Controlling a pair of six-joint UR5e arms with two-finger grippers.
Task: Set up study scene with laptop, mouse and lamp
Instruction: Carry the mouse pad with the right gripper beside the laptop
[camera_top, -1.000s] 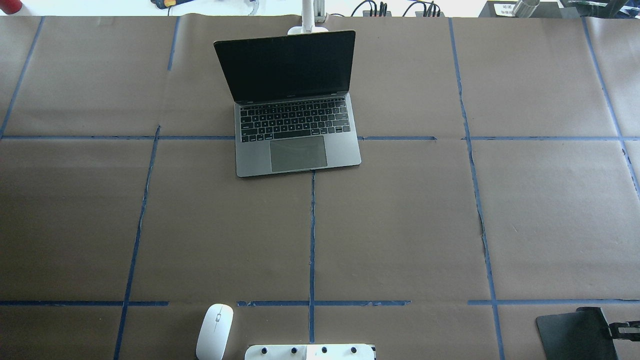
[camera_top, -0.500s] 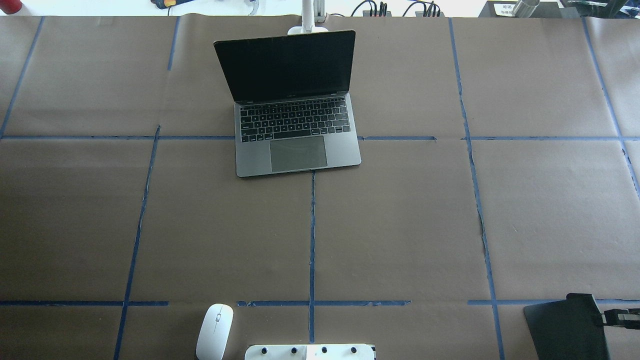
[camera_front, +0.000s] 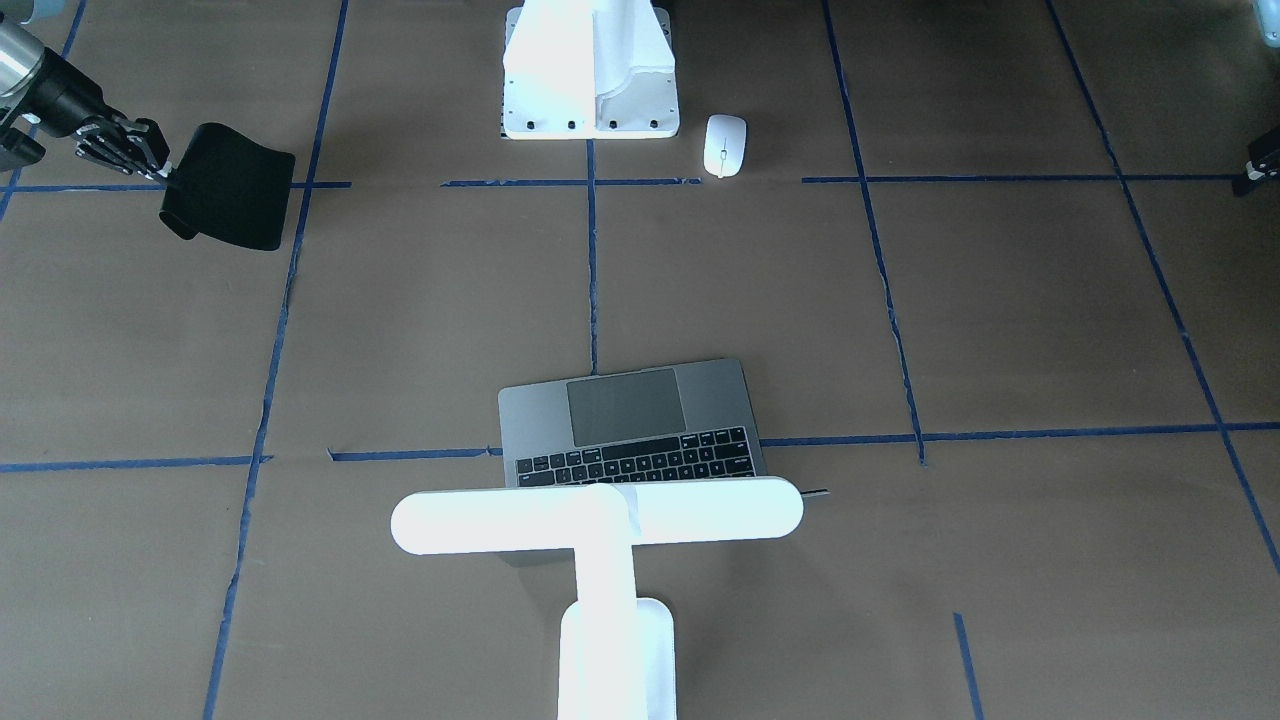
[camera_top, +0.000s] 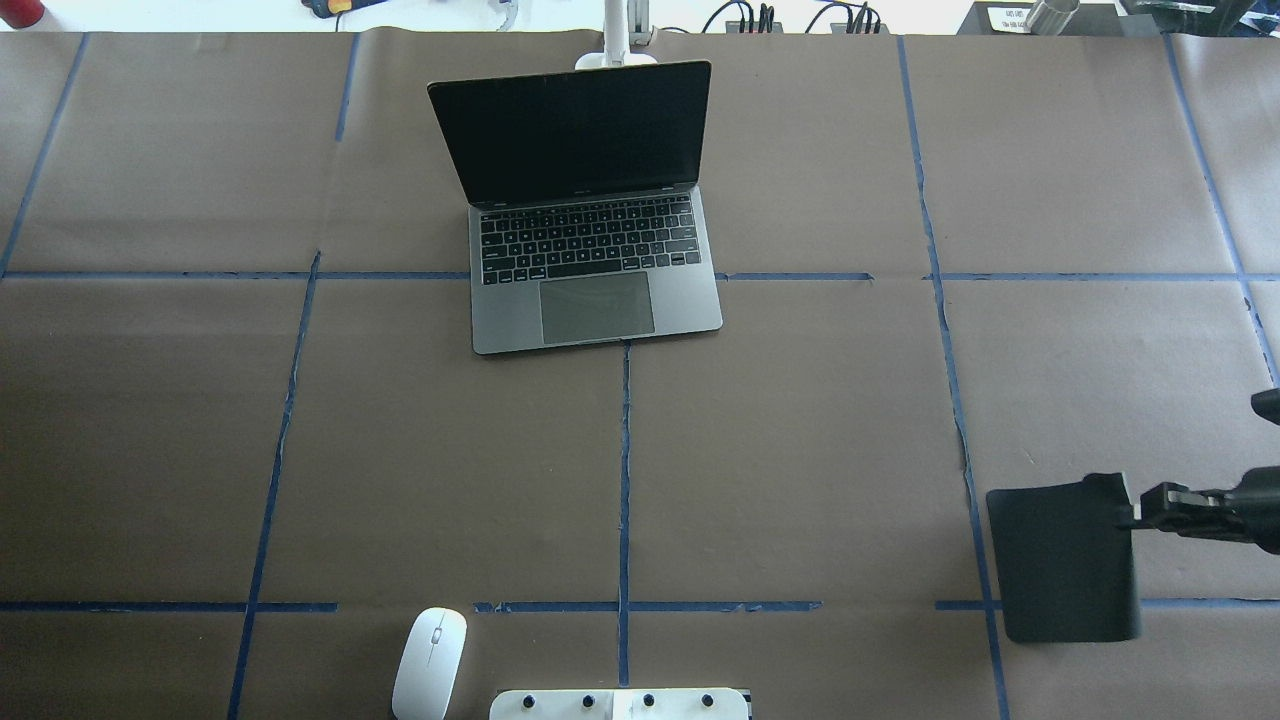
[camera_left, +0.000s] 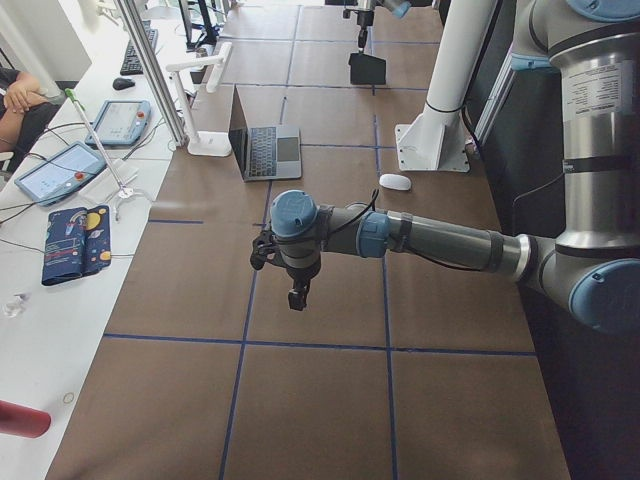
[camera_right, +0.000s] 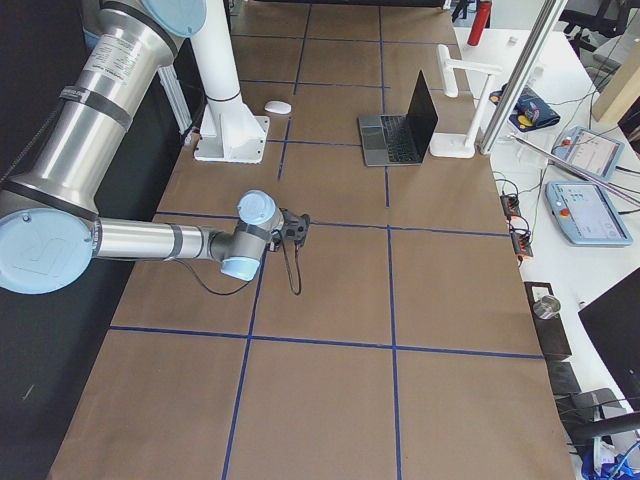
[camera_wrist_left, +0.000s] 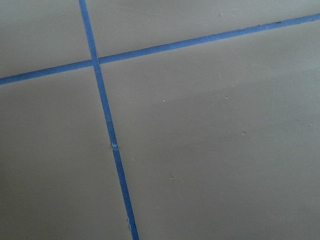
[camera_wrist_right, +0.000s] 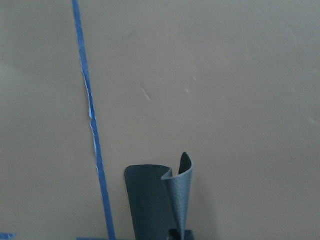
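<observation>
My right claw (camera_top: 1135, 514) is clamped on the black mat (camera_top: 1060, 570) edge. Left claw (camera_left: 297, 297): can't tell. Laptop (camera_top: 590, 270) open mid-table, lamp (camera_front: 596, 520) just behind it, mouse (camera_top: 430, 662) beside the pedestal (camera_top: 620, 705).

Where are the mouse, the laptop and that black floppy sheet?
small white oval mouse (camera_top: 429, 664), overhead view, middle of its top.
slim grey metal laptop (camera_top: 597, 308), overhead view, on its trackpad.
black flexible mat (camera_top: 1062, 565), overhead view, middle of its flat part.
</observation>
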